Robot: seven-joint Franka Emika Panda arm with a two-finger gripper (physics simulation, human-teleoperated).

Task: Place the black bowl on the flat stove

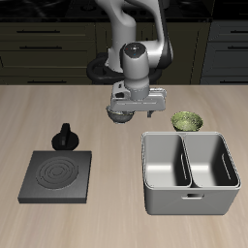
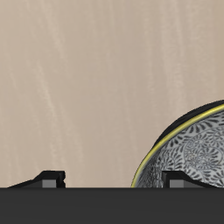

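The black bowl point(image 1: 115, 118), dark with a speckled grey-white inside, sits near the middle of the table, directly under my gripper point(image 1: 122, 112). In the wrist view the bowl point(image 2: 191, 153) fills one corner, and its rim runs between my two fingertips. My gripper point(image 2: 114, 179) is open, with the jaws wide apart and straddling the rim. I cannot tell whether a finger touches it. The flat stove point(image 1: 58, 174), a dark-grey square plate with ring marks, lies near the table's front edge, well away from the bowl. It is out of the wrist view.
The stove's black control knob point(image 1: 65, 139) stands just behind its plate. A green-yellow bowl point(image 1: 186, 121) sits beside my gripper, behind a grey two-compartment bin point(image 1: 189, 172). Dark cabinets run behind the table.
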